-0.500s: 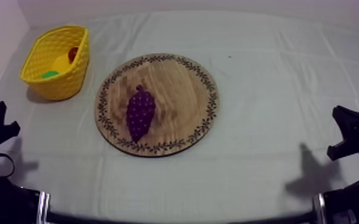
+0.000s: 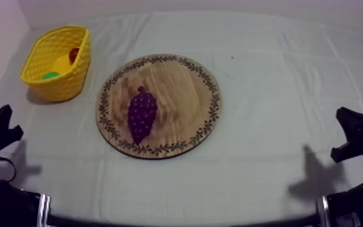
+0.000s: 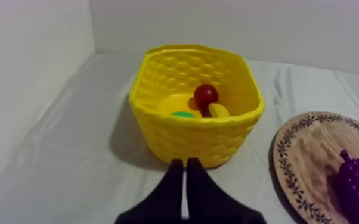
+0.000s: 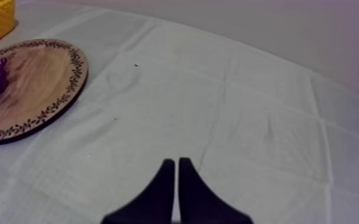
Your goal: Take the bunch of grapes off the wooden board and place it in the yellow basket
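- Nearest you, off to the left of the wooden board (image 2: 181, 90) on its near side, your left gripper (image 3: 185, 162) is raised above the table. Its two black fingers are pressed together into a narrow wedge and hold nothing.
- Off to the board's right and well apart from it, your right gripper (image 4: 176, 161) is likewise closed on nothing, over bare grey-white cloth (image 2: 268, 96).
- On the board's left half lies the bunch of grapes (image 2: 142, 115), flat, with its stem end toward the far rim. Neither gripper touches it.
- Beyond the board's far-left rim, near it but not touching, the yellow basket (image 2: 69, 78) stands upright with its mouth open. A small red fruit (image 3: 206, 94) lies inside, along with yellow and green pieces whose kind you cannot tell.
- Judging by this, you are at the very start of the task: the reach for the grapes is not begun, and the pick and the drop are both left to do.
- The left arm looks the better choice, since both the grapes and the basket are on the board's left side.
- For the next move, open the fingers before going down and come in above the grapes, then close across the bunch's narrow width.
- Lift high enough to clear the basket's wall before you carry the bunch over its mouth.
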Motion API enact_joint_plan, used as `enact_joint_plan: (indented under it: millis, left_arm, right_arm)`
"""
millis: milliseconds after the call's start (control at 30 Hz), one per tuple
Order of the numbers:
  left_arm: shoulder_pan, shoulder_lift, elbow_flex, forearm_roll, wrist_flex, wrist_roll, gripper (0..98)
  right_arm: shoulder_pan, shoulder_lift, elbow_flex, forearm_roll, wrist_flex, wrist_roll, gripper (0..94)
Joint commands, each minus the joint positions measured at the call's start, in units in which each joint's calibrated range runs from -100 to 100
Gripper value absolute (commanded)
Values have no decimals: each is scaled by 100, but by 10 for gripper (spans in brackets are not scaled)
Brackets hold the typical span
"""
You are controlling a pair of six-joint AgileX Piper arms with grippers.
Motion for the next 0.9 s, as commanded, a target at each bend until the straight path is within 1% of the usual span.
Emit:
enact_joint_plan:
  millis: [0,100,233,433,567,667,733,867]
  left_arm:
    - [78,49,-43,-106,-7,70,0]
    - [224,291,-283,-337,-14,288,0]
    - [433,878,-1021,-524,144,519,0]
    - [762,2015,-2767,-589,909,755,0]
    - [1051,2754,-3998,-620,1508,925,0]
    - [1315,3297,-4855,-686,1928,1067,0]
    - [1565,3688,-5402,-810,2221,1214,0]
    - [2160,4474,-6314,-1171,2780,1551,0]
  right_arm:
    - [2,-1,-3,1,4,3,4]
    - [2,-1,-3,1,4,3,4]
    - [2,-1,-3,1,4,2,4]
    - [2,-1,-3,1,4,1,4]
    - [2,-1,-3,1,4,2,4]
    - [2,-1,-3,1,4,1,4]
    - [2,-1,-3,1,4,2,4]
    - [2,-1,-3,1,4,3,4]
